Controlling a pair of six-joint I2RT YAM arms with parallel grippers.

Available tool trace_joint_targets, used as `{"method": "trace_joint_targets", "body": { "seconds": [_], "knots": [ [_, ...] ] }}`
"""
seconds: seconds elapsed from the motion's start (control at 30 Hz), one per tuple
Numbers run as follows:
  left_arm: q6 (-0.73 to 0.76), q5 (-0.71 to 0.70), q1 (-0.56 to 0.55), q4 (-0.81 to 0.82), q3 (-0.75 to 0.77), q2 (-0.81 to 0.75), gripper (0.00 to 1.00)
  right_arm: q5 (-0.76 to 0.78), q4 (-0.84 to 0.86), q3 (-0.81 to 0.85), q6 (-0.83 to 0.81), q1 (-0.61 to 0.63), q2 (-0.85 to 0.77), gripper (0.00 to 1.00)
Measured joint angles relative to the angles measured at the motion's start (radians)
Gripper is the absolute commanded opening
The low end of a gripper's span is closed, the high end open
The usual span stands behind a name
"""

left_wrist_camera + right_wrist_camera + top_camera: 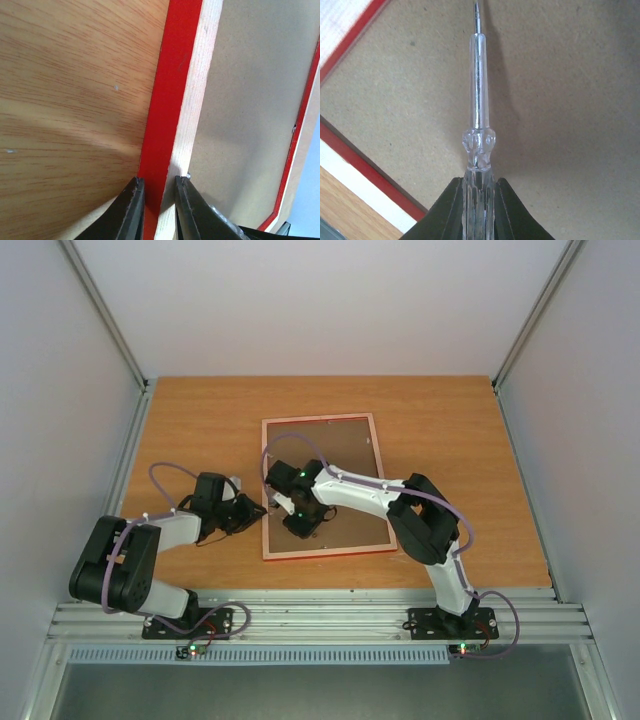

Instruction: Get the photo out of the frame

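The left gripper point(159, 212) is clamped on the left side of the frame point(172, 100). One finger point(131, 212) is pressed against the red outer face, its partner against the pale inner edge, and the wood is gripped between them. The frame is laid face down on the table point(200, 420), so only its brown back point(250, 100) is shown. The photo is hidden beneath it and cannot be made out.

The right gripper point(479, 210) is held over the back, inside the frame and near its left side. Its jaws are closed on the clear handle of a screwdriver point(479, 110). The metal tip is pointed away from the fingers, towards the board, but whether the board is touched cannot be told. The two grippers are set close together, with the frame's left side between them.

The table is of orange-brown wood grain. Along its near edge it is bordered by a metal beam point(320, 618), to which the arms point(360, 490) are bolted. It is enclosed by plain pale walls point(320, 300) at the left, right and far sides, with metal posts point(105, 310) at the far corners.

Counted: two arms, two grippers, one frame, one screwdriver.
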Motion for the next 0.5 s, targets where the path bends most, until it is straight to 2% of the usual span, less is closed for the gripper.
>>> {"method": "trace_joint_targets", "body": {
  "seconds": [0.27, 0.5],
  "knots": [
    [0.008, -0.008, -0.004, -0.028, 0.002, -0.011, 0.22, 0.003, -0.066, 0.028, 0.002, -0.001, -0.001, 0.01],
    [0.010, -0.013, -0.009, -0.042, 0.002, -0.019, 0.23, 0.002, -0.137, 0.153, 0.013, -0.001, 0.008, 0.01]
  ]
}}
